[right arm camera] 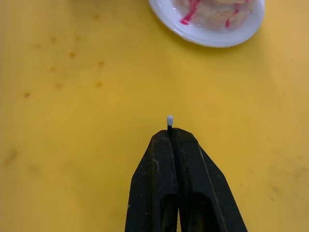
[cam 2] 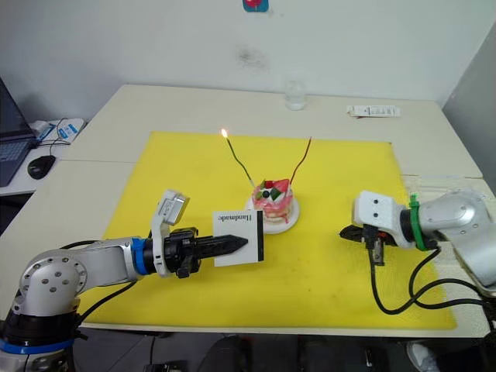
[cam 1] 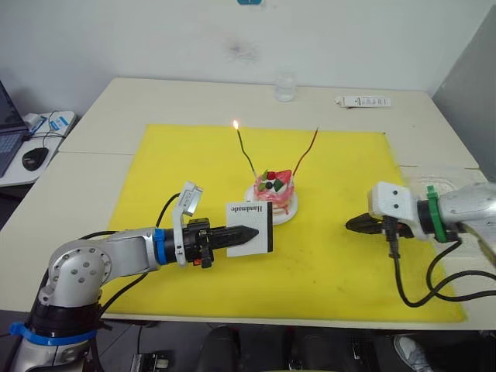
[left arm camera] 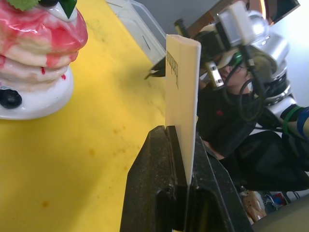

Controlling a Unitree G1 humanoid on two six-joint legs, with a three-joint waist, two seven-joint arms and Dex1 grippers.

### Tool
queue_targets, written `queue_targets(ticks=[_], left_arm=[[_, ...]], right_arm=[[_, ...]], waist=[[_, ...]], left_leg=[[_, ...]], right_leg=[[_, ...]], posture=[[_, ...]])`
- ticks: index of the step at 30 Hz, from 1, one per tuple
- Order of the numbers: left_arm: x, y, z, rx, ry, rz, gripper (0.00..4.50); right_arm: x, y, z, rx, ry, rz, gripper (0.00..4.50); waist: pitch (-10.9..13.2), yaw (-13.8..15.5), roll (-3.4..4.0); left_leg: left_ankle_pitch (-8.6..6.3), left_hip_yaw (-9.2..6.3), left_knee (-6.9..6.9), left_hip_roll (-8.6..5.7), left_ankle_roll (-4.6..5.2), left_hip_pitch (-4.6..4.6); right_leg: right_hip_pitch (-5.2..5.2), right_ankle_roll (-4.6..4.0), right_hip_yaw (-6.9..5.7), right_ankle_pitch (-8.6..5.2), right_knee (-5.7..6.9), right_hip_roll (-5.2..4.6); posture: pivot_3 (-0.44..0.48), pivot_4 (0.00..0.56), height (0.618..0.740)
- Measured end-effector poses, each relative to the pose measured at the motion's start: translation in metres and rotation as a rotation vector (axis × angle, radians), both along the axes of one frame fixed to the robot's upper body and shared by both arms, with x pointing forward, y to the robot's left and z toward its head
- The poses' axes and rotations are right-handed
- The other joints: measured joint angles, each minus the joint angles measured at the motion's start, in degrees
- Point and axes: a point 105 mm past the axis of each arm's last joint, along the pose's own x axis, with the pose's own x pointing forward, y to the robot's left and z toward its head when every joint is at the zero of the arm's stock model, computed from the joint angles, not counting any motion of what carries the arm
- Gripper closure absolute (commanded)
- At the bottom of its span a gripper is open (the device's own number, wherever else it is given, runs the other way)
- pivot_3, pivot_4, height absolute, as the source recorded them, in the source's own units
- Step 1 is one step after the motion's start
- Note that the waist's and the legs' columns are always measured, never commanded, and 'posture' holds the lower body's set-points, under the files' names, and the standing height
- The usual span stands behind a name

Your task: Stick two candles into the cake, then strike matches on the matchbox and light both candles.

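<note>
Standing in the cake (cam 1: 273, 192) on its small white plate (cam 1: 284, 218), near the middle of the yellow mat (cam 1: 194, 170), are both candles: the green candle (cam 1: 246, 152) is leaning toward the robot's left with a small flame burning at its tip, and the red candle (cam 1: 305, 153) is leaning toward the right with no flame, so by my reckoning one candle is left to light. The left gripper (cam 1: 249, 231) is clamping its fingers on the matchbox (cam 1: 250, 229), holding it on edge just in front of the cake and slightly to its left, lifted off the mat, with the dark strip on the side facing the right arm. The right gripper (right arm camera: 170, 133) is pinching a match (right arm camera: 169, 121) between closed fingers, the pale head poking just past the tips and, to my eye, already struck and burnt out. It is hovering low over the mat, well to the right of the matchbox, the match's length pointing leftward at the box's strip. The box is lying straight left of the match, and the right arm is also the nearer to the unlit red candle.
</note>
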Motion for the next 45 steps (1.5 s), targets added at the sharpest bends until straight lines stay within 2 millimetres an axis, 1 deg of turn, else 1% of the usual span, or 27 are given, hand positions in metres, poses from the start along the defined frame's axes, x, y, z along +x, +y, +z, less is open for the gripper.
queue_targets(ticks=[2,4,5,7,9,11,14,16,19,22,23,24,27,29,32,35,36,37,38,40,42,45], left_arm=[[0.0,0.0,0.0,0.0,-0.001,0.0,4.5],[0.0,0.0,0.0,-0.001,0.0,0.0,4.5],[0.0,0.0,0.0,-0.001,0.0,0.0,4.5],[0.0,0.0,0.0,-0.001,0.0,0.0,4.5],[0.0,0.0,0.0,-0.001,-0.001,-0.001,4.5],[0.0,0.0,0.001,-0.001,-0.001,-0.002,4.5],[0.0,0.0,0.0,-0.001,0.0,-0.002,4.5],[-0.001,0.0,0.0,-0.001,0.001,-0.003,4.5],[-0.001,0.0,0.0,0.0,0.002,-0.004,4.5],[-0.001,0.0,0.0,0.002,0.002,-0.005,4.5],[-0.001,0.0,0.0,0.002,0.002,-0.005,4.5],[-0.001,0.0,0.0,0.002,0.002,-0.005,4.5],[-0.001,0.0,0.0,0.002,0.003,-0.005,4.5],[-0.001,0.0,0.0,0.002,0.003,-0.006,4.5],[-0.002,0.0,0.0,0.002,0.003,-0.007,4.5],[-0.003,-0.001,0.001,0.002,0.0,-0.011,4.5],[-0.003,0.0,0.0,0.003,0.002,-0.012,4.5],[-0.004,0.0,0.0,0.005,0.006,-0.012,4.5],[-0.004,0.0,0.0,0.004,0.007,-0.012,4.5],[-0.005,0.0,0.0,0.002,0.006,-0.016,4.5],[-0.006,-0.001,0.0,0.003,0.006,-0.018,4.5],[-0.006,-0.001,0.0,0.003,0.004,-0.02,4.5]], right_arm=[[0.008,0.0,-0.008,0.031,0.0,-0.059,4.43],[0.015,-0.003,-0.012,0.05,-0.002,-0.107,4.43],[0.017,-0.002,-0.013,0.07,0.002,-0.125,4.43],[0.021,0.0,-0.017,0.115,0.015,-0.155,4.43],[0.023,0.002,-0.017,0.159,0.019,-0.178,4.43],[0.025,0.004,-0.012,0.209,0.006,-0.187,4.43],[0.025,0.0,-0.015,0.231,0.004,-0.208,4.43],[0.026,0.0,-0.018,0.247,0.009,-0.22,4.06],[0.026,-0.002,-0.014,0.262,0.0,-0.221,3.2],[0.027,-0.004,-0.01,0.274,-0.019,-0.221,2.14],[0.026,-0.004,-0.009,0.282,-0.02,-0.219,1.7],[0.026,-0.004,-0.009,0.284,-0.021,-0.217,1.5],[0.021,-0.005,-0.008,0.309,-0.029,-0.184,0.41],[0.019,-0.003,-0.011,0.334,-0.024,-0.164,0.41],[0.017,-0.002,-0.023,0.368,-0.013,-0.154,0.41],[0.021,-0.01,-0.033,0.327,-0.026,-0.18,0.41],[0.023,-0.012,-0.034,0.318,-0.028,-0.195,0.77],[0.026,-0.013,-0.033,0.315,-0.025,-0.212,1.02],[0.029,-0.013,-0.03,0.317,-0.021,-0.229,1.28],[0.032,-0.009,-0.022,0.33,-0.02,-0.233,1.97],[0.031,-0.002,-0.014,0.356,-0.012,-0.21,1.97],[0.03,0.001,-0.017,0.373,0.003,-0.189,1.97]], waist=[[0.0,0.1,0.03],[0.0,0.1,0.02],[0.0,0.1,0.02],[0.0,0.1,0.03],[0.0,0.1,0.03],[0.0,0.1,0.03],[0.0,0.1,0.03],[0.0,0.1,0.03],[0.0,0.1,0.03],[0.0,0.1,0.03],[0.0,0.1,0.03],[0.0,0.1,0.03],[0.0,0.1,0.02],[0.0,0.1,0.02],[0.0,0.1,0.03],[0.0,0.1,0.03],[0.0,0.1,0.03],[0.0,0.0,0.03],[0.0,0.0,0.03],[0.0,0.0,0.03],[0.0,0.0,0.03],[0.0,0.1,0.03]], left_leg=[[0.02,0.02,0.01,-0.03,-0.03,-0.04],[0.02,0.02,0.02,-0.03,-0.03,-0.04],[0.02,0.02,0.03,-0.03,-0.04,-0.05],[0.02,0.02,0.01,-0.02,-0.04,-0.05],[0.02,0.01,0.01,-0.01,-0.04,-0.04],[0.02,0.0,0.01,0.0,-0.03,-0.04],[0.01,0.02,0.01,-0.01,-0.03,-0.05],[0.01,0.02,0.01,-0.02,-0.02,-0.04],[0.01,0.01,0.01,-0.01,-0.01,-0.04],[0.0,0.01,0.01,0.0,0.01,-0.04],[-0.01,0.01,0.01,-0.01,0.01,-0.04],[-0.01,0.01,0.01,-0.01,0.02,-0.04],[-0.01,0.01,0.0,-0.01,0.02,-0.04],[-0.01,0.01,0.0,-0.01,0.02,-0.04],[-0.01,0.02,0.0,-0.01,0.02,-0.03],[-0.01,0.02,0.02,-0.01,0.02,-0.02],[0.0,0.03,0.02,-0.01,0.01,-0.02],[0.01,0.03,0.02,-0.01,-0.01,-0.01],[0.01,0.03,0.01,0.0,-0.02,0.0],[0.02,-0.01,0.0,0.02,-0.03,0.0],[0.02,-0.03,-0.01,0.02,-0.03,-0.01],[0.01,0.01,-0.01,-0.02,-0.01,-0.04]], right_leg=[[-0.02,-0.01,0.0,0.0,0.0,-0.02],[0.0,-0.09,0.0,0.06,-0.04,-0.03],[0.0,-0.24,0.0,0.14,-0.04,-0.03],[-0.01,-0.24,-0.01,0.14,-0.04,-0.02],[-0.01,-0.25,-0.01,0.15,-0.02,-0.01],[-0.01,-0.25,-0.02,0.14,-0.02,0.0],[0.0,-0.25,-0.01,0.15,-0.03,0.0],[-0.01,-0.25,-0.01,0.15,-0.02,0.0],[-0.01,-0.25,-0.02,0.15,-0.01,0.0],[-0.01,-0.25,-0.02,0.15,-0.02,0.01],[-0.01,-0.25,-0.01,0.15,-0.02,0.0],[-0.01,-0.25,-0.02,0.15,-0.02,0.0],[0.0,-0.25,-0.02,0.14,-0.03,0.0],[0.0,-0.25,-0.01,0.15,-0.03,0.01],[0.0,-0.24,-0.01,0.14,-0.01,0.01],[0.0,-0.25,0.0,0.15,0.0,0.01],[0.0,-0.25,0.0,0.15,0.0,0.01],[-0.01,-0.26,0.01,0.15,0.01,0.01],[-0.01,-0.26,0.01,0.16,0.02,0.01],[-0.01,-0.27,-0.01,0.16,0.02,0.03],[0.0,-0.27,-0.03,0.16,0.01,0.03],[0.0,-0.26,-0.01,0.15,-0.03,0.01]], posture=[[0.0,0.15,0.74],[0.0,0.15,0.74],[0.0,0.15,0.74],[0.0,0.15,0.74],[0.0,0.15,0.74],[0.0,0.15,0.74],[0.0,0.15,0.74],[0.0,0.15,0.74],[0.0,0.15,0.74],[0.0,0.15,0.74],[0.0,0.15,0.74],[0.0,0.15,0.74],[0.0,0.15,0.74],[0.0,0.15,0.74],[0.0,0.15,0.74],[0.0,0.15,0.74],[0.0,0.15,0.74],[0.0,0.15,0.74],[0.0,0.15,0.74],[0.0,0.15,0.74],[0.0,0.15,0.74],[0.0,0.15,0.74]])
